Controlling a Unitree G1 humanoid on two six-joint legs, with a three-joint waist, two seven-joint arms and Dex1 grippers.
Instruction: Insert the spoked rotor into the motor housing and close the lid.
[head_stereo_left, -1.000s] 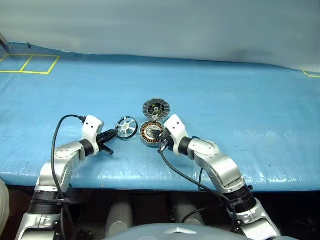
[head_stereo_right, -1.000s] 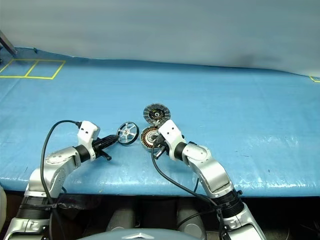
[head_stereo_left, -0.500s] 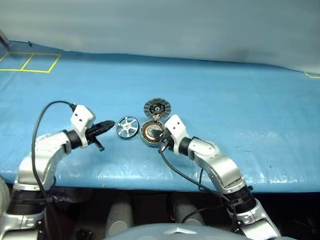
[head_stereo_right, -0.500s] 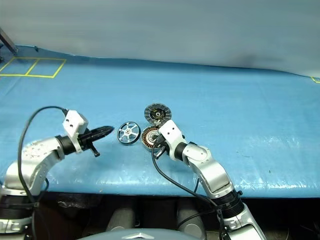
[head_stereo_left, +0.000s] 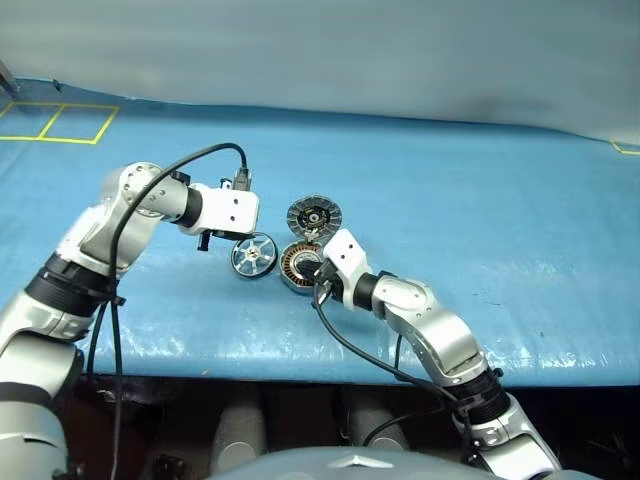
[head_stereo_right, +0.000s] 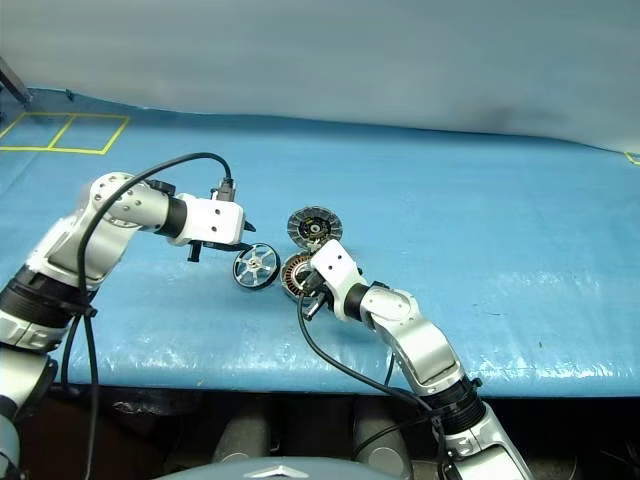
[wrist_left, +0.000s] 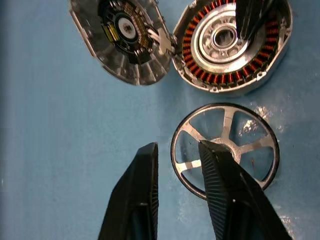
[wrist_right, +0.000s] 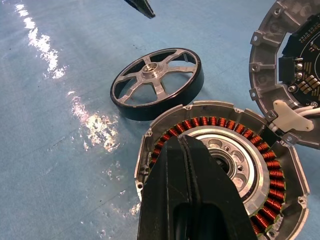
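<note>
Rotor (head_stereo_left: 252, 256) left of housing (head_stereo_left: 300, 267); lid (head_stereo_left: 314, 215) behind (touching).

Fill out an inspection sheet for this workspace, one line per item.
Surface: blue sheet, flat, glare spots.
Job's things: spoked rotor lies flat beside motor housing; lid open.
Clutter: nothing seen.
Grippers: left pincer above the rotor, fingers apart, one over its rim; right pincer shut, over the housing's windings.
Cables: black cable loops over left arm; another hangs from right wrist.
Surroundings: yellow tape squares, grey wall.
</note>
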